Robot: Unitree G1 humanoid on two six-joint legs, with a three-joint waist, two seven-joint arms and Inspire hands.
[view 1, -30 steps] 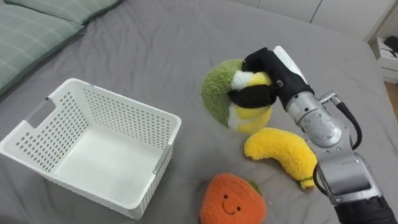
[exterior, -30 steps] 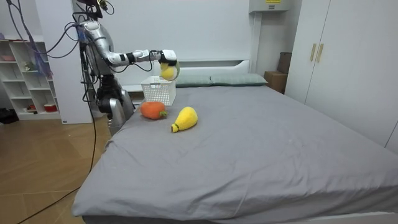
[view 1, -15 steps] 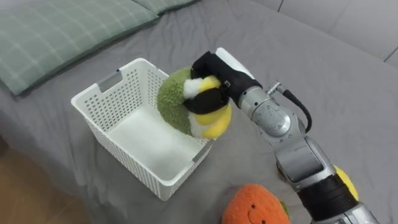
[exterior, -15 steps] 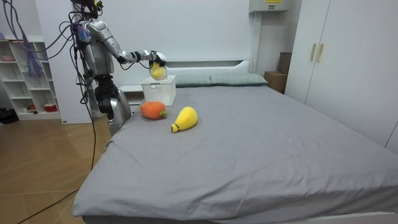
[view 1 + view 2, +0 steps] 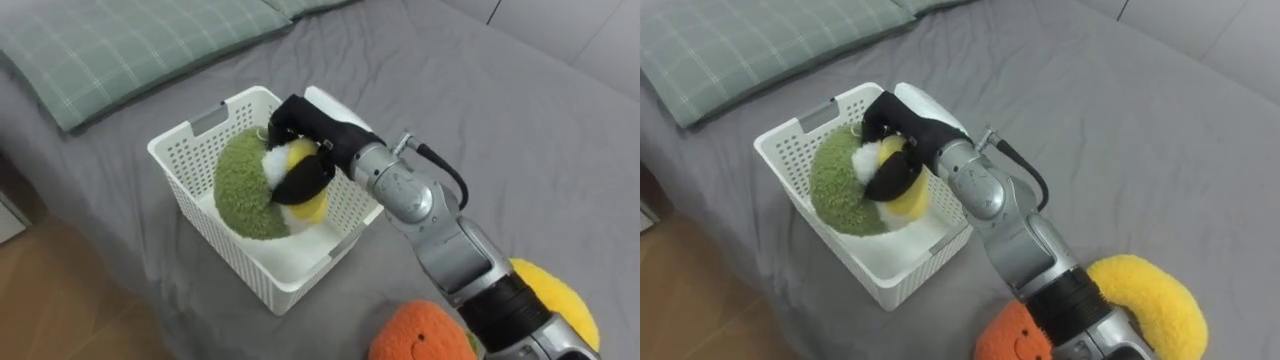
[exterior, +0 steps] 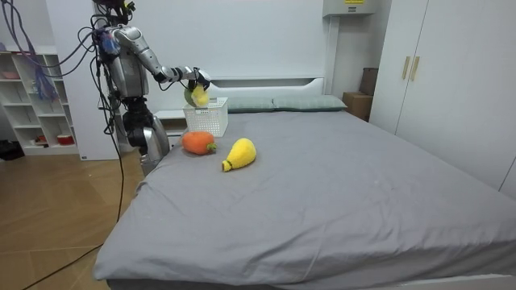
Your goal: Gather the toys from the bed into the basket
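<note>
Green-yellow plush toy: clamped by curled fingers of right hand; hangs directly over white basket, partly inside.

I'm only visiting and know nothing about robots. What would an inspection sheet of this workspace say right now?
Surface: grey bed, sheet wrinkled.
Job's things: white basket on the bed; green-and-yellow plush toy held at its mouth; orange plush toy and yellow plush toy lying on the bed nearer the robot.
Clutter: green checked pillow beyond the basket.
Hands: right hand, fingers curled round the green-and-yellow plush toy.
Cables: nothing seen beyond the robot's own.
Surroundings: shelf unit, wardrobe, wooden floor.
</note>
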